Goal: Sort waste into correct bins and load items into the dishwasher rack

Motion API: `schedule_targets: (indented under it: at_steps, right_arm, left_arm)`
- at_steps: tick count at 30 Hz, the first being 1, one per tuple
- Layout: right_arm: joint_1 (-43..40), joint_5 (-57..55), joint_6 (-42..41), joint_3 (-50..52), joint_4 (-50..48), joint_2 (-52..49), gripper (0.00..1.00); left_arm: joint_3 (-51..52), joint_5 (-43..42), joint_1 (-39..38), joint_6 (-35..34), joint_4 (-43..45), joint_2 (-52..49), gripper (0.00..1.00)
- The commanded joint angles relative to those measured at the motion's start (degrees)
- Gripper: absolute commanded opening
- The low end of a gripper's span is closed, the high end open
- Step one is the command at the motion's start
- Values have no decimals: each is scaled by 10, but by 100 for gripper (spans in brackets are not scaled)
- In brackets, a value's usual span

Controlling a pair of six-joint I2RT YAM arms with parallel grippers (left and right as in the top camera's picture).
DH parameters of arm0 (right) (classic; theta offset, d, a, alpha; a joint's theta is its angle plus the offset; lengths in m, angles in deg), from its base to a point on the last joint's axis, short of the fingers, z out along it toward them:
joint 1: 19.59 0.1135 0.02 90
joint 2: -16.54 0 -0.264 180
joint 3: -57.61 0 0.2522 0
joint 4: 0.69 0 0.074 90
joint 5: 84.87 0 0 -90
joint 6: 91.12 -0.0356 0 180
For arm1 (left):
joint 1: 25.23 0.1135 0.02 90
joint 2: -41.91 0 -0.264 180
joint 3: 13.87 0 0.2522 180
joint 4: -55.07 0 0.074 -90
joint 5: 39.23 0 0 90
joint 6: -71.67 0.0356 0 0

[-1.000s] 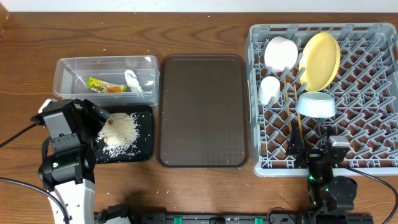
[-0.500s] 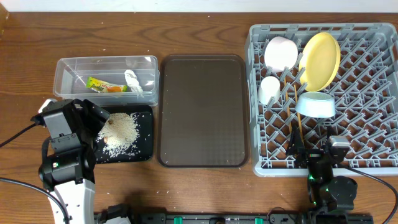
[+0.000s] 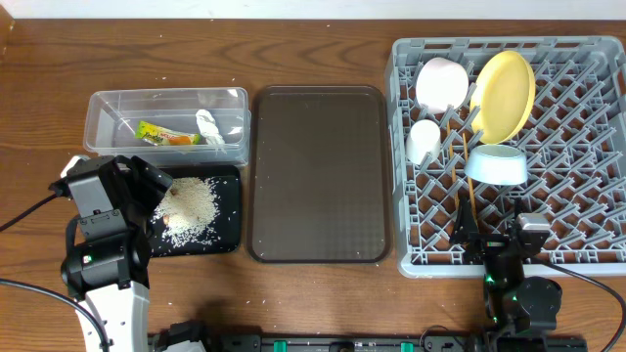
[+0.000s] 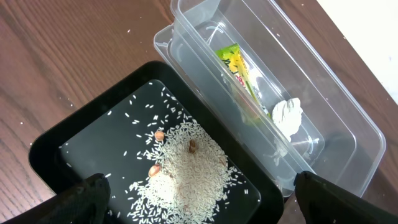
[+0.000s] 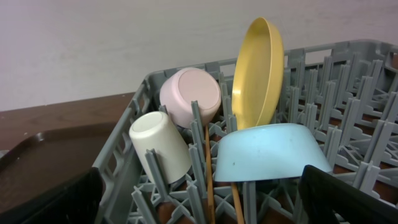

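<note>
Your largest piece, the grey dishwasher rack [image 3: 577, 196], fills the right side of the table. The dark brown serving tray [image 3: 318, 176] lies flat in the middle, between the rack and the two bins. The clear tub [image 3: 98, 112] sits at the back left, with the black tray [image 3: 227, 210] just in front of it.

Your left arm [image 3: 98, 235] stands folded at the front left, its wrist bent down over the black tray's near left corner. The left gripper [image 4: 199, 183] hangs above the tray with its fingers spread wide, gripping nothing. Your right arm [image 3: 514, 284] crouches low at the front edge, its wrist level and aimed across the rack. The right gripper [image 5: 200, 180] is likewise spread, with nothing between its fingers.

In the rack, the yellow plate [image 3: 503, 95] stands on edge at the back. The light blue bowl [image 3: 496, 164] is tipped over just in front of it, and the white bowl [image 3: 442, 82] lies on its side to the plate's left. The small white cup [image 3: 424, 141] leans among the pegs near the white bowl. The chopsticks [image 3: 470, 200] run from under the blue bowl toward the front.

The snack wrapper [image 3: 161, 133] and the crumpled tissue [image 3: 209, 127] lie side by side in the tub. The rice scraps [image 3: 191, 205] are heaped in the black tray.
</note>
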Motion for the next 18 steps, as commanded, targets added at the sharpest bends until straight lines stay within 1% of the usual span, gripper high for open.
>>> schedule_targets:
  at_steps: [1, 6, 9, 13, 18]
  right_arm:
    - [-6, 2, 3, 3, -1, 4, 99]
    - [-6, 2, 3, 3, -1, 4, 99]
    - [-6, 2, 3, 3, -1, 4, 99]
    - [-6, 2, 3, 3, -1, 4, 99]
    - [-6, 2, 3, 3, -1, 4, 99]
  left_arm:
    - [-10, 7, 3, -5, -1, 0, 98]
    - [-7, 7, 3, -5, -3, 5, 98]
    - [7, 0, 0, -5, -12, 33, 98]
    - [42, -30, -21, -5, -60, 100, 98]
    - [116, -29, -48, -5, -63, 216, 98]
